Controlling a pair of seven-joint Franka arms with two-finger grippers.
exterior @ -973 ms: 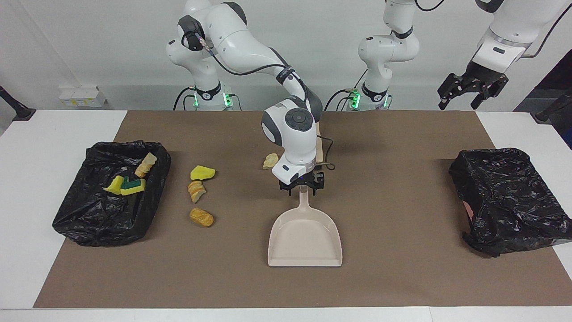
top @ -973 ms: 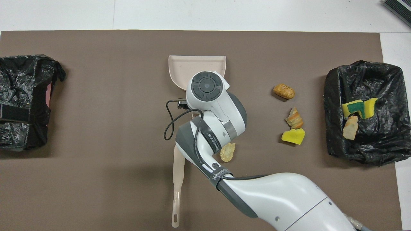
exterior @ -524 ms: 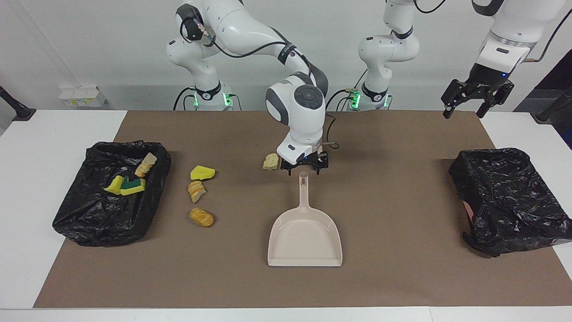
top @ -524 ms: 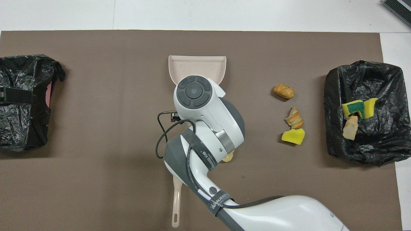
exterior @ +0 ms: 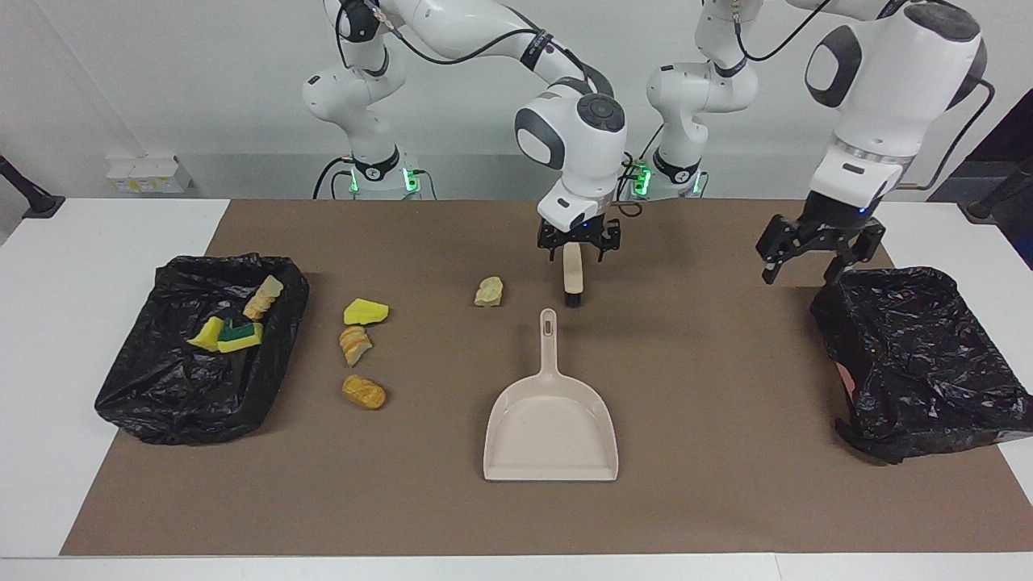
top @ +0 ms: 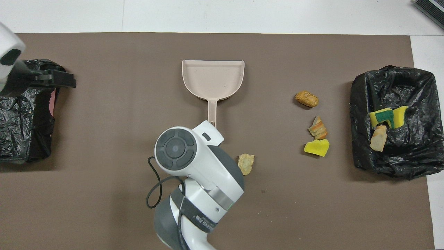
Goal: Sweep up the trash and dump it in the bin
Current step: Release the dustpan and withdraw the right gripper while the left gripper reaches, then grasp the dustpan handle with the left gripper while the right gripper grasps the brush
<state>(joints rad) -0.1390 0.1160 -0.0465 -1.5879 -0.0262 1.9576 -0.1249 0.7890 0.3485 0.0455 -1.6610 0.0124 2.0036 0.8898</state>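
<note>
My right gripper (exterior: 579,244) hangs over the brush (exterior: 573,278), fingers spread, gripping nothing. The brush lies just on the robots' side of the dustpan (exterior: 551,428), its long axis running from the robots toward the dustpan handle. Trash: one scrap (exterior: 489,290) lies beside the brush, three more (exterior: 361,351) lie nearer the bin (exterior: 161,387) at the right arm's end, with some already inside it. My left gripper (exterior: 815,252) is moving, open, by the other bin (exterior: 920,363).

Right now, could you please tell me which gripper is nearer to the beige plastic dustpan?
The right gripper: it hangs open over the brush, just robotward of the beige plastic dustpan handle. The left gripper is open beside the black-bagged bin at the left arm's end.
</note>
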